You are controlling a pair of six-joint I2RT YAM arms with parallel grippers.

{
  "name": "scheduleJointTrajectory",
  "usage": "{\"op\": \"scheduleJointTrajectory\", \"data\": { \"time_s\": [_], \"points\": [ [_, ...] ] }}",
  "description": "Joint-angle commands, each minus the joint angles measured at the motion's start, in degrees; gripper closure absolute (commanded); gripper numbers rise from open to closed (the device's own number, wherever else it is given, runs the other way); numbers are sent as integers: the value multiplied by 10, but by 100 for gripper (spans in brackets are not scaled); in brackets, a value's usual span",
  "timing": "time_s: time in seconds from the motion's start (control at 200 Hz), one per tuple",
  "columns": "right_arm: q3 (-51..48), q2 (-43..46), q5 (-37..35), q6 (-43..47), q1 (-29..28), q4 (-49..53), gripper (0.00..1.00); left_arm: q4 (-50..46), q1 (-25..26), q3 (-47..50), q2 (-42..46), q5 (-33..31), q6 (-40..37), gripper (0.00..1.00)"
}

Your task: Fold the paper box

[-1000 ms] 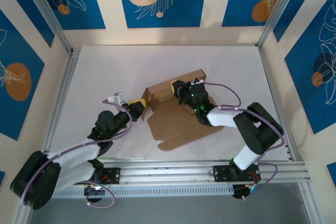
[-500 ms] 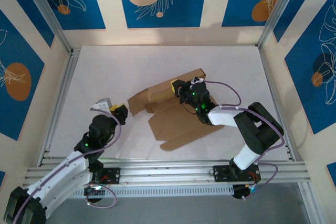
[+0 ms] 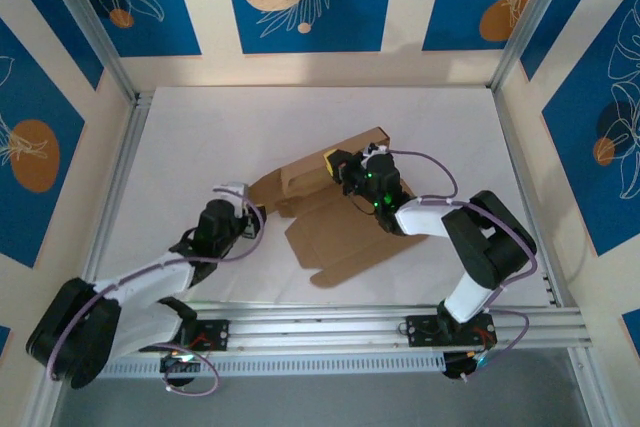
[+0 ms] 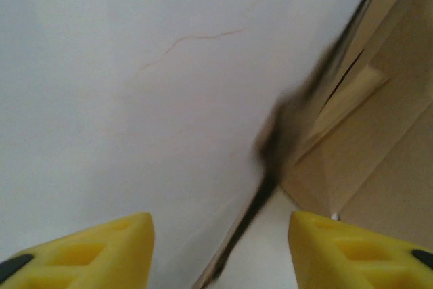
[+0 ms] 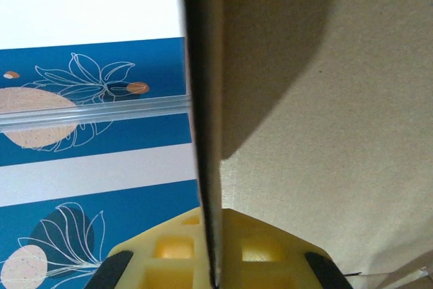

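The plain brown die-cut cardboard box (image 3: 345,237) lies half-opened on the white table (image 3: 200,137), with table showing on all sides of it. At the box's far edge the right gripper (image 3: 343,169) is clamped on the raised back wall (image 3: 360,144); the right wrist view shows that panel's edge pinched between the yellow fingers (image 5: 169,255). Just off the box's left flap (image 3: 265,189) hovers the left gripper (image 3: 257,223), its fingers spread apart and holding nothing. The sheet looks light and thin, stiff only between creases, so it would likely slide or spring back. It is best taken at a flap's free edge while the other side is pinned.
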State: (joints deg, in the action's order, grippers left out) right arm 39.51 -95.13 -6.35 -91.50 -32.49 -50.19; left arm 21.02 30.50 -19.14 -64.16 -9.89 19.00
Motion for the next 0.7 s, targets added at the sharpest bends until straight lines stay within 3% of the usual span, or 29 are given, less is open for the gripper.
{"op": "scheduleJointTrajectory", "data": {
  "time_s": [0.0,0.135,0.275,0.575,0.63,0.695],
  "points": [
    [-16,-35,20,12,1,106,100,22,-1,-48,-22,0,-25,60],
    [-16,-30,7,1,-9,120,100,-31,1,-94,-51,-48,-2,100],
    [-13,-19,-28,-22,-37,151,100,-58,24,-127,-78,-104,43,100],
    [4,0,-93,-67,-101,211,96,-105,111,-202,-154,-304,148,100],
    [5,5,-98,-68,-105,212,96,-112,118,-221,-171,-315,158,100],
    [9,14,-102,-60,-103,222,96,-87,124,-221,-180,-286,147,100]
  ]
}}
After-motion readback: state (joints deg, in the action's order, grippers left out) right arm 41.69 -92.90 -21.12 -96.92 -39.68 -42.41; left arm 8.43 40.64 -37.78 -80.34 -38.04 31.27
